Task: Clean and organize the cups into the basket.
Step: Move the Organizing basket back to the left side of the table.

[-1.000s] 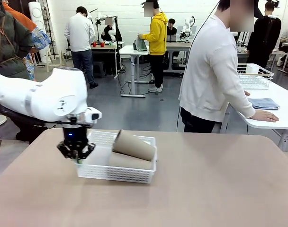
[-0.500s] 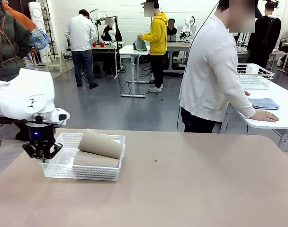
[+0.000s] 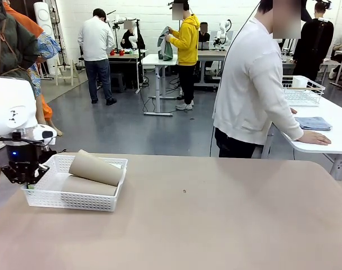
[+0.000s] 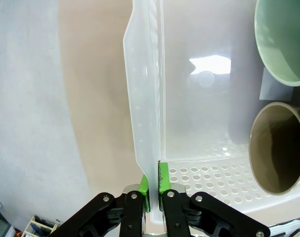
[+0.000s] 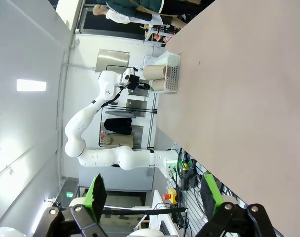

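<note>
Left end effector (image 3: 26, 181): we've got it clamped on the left rim of the white perforated basket (image 3: 75, 199). In the left wrist view the two green pads (image 4: 144, 186) pinch the thin plastic wall between them, so it's closed on the basket edge, no gap that we can see.

Basket: sits at the far left of the bench (image 3: 216, 225), near its left edge. Front and right walls are clear in the front view.

Cups: two tan-brown cups (image 3: 95, 167) lie on their sides in the basket, one stacked on top of the other, the top one tilted and poking above the rim. From the left wrist cam we're looking into open mouths: a mint green cup (image 4: 283, 39) up top and a tan-brown one (image 4: 278, 148) below it, both on the far side of the basket from the gripped wall, just beside each other.

Right end effector (image 5: 152, 197): wide open, green-padded fingers well apart, nothing between them. Its view looks along the bench, with the basket and cups small in the distance and the left arm (image 5: 105, 128) reaching to them.

Person: someone in a white sweatshirt (image 3: 250, 90) stands at the far side of our bench, turned away, hand flat on the neighbouring table next to a folded blue cloth (image 3: 313, 122).
</note>
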